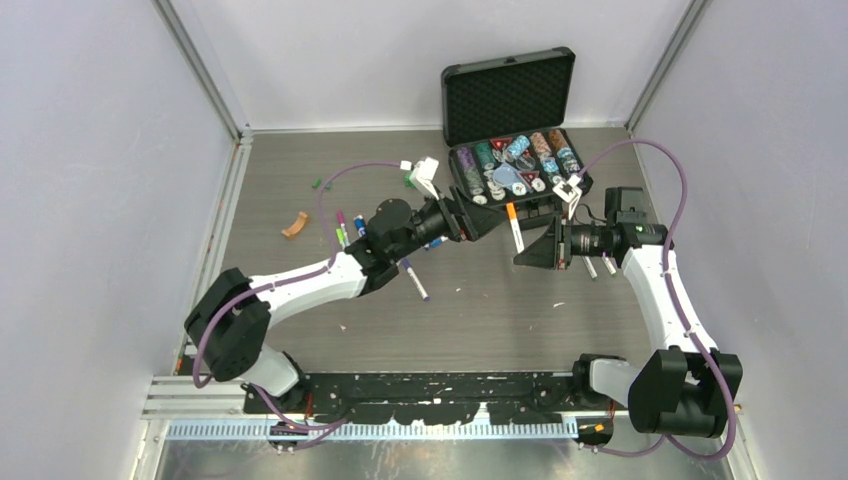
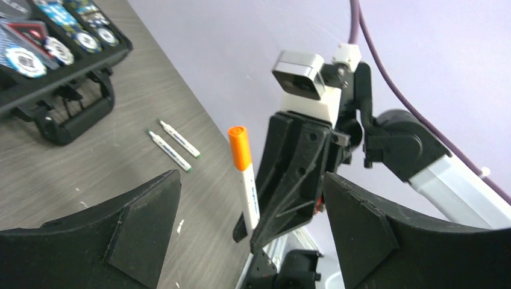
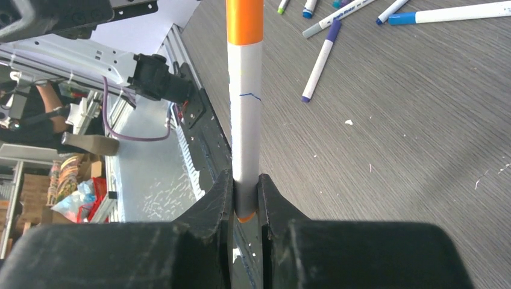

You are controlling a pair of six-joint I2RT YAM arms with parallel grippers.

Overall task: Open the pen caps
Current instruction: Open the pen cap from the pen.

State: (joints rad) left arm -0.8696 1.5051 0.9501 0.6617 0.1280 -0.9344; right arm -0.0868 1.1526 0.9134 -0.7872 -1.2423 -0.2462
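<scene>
Pen (image 3: pixel 246 120): white barrel with a thin blue scribble, orange cap (image 3: pixel 244 21), orange band at the butt end, set between the matt black jaws of the right gripper (image 3: pixel 246 195). Counter (image 1: pixel 480 320): grey-brown wood grain with white flecks; loose pens (image 3: pixel 319 63) white-barrelled, with purple, blue and green caps. Case (image 1: pixel 508 90): black, dimpled black foam lid, chips (image 1: pixel 515 158) purple, green, blue, red and white; arm cables (image 1: pixel 640 145) purple.

The top camera looks down from above and behind the arms (image 1: pixel 300 285) over the whole table (image 1: pixel 480 320). Each wrist camera looks out close between its own fingers (image 2: pixel 120 229), facing the other arm; all three share the pen (image 1: pixel 513 225).
</scene>
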